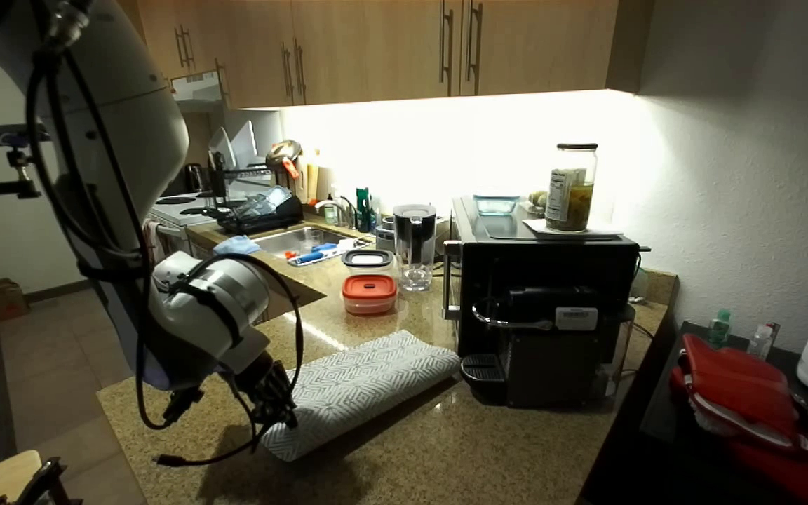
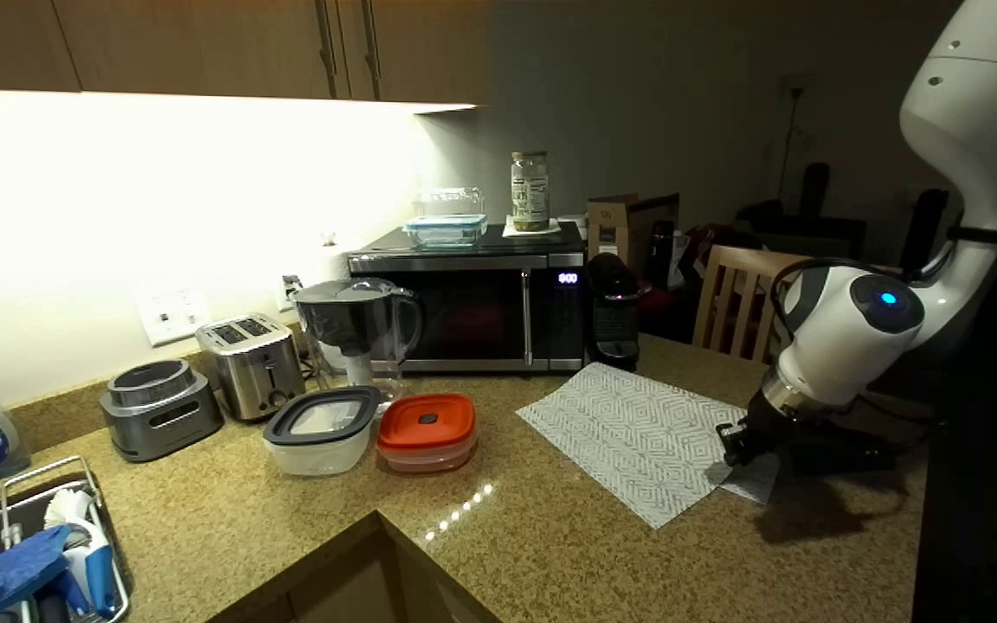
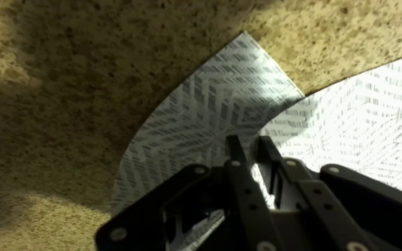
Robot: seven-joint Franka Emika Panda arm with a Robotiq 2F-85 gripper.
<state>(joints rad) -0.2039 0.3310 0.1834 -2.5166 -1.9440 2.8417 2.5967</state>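
In an exterior view, a cloth is spread on the bench, with the pincer placed near its right end. Behind the cloth, a coffee machine is set, with the microwave to its left, topped by a jar and a glass dish. To the left, two lidded containers are placed before a pitcher.

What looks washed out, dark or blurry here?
In both exterior views, the wall under the cabinets glares white; in an exterior view, it's dark behind the chair; in the wrist view, the patterned sheet nearly whites out at right and the gripper looks slightly blurred.
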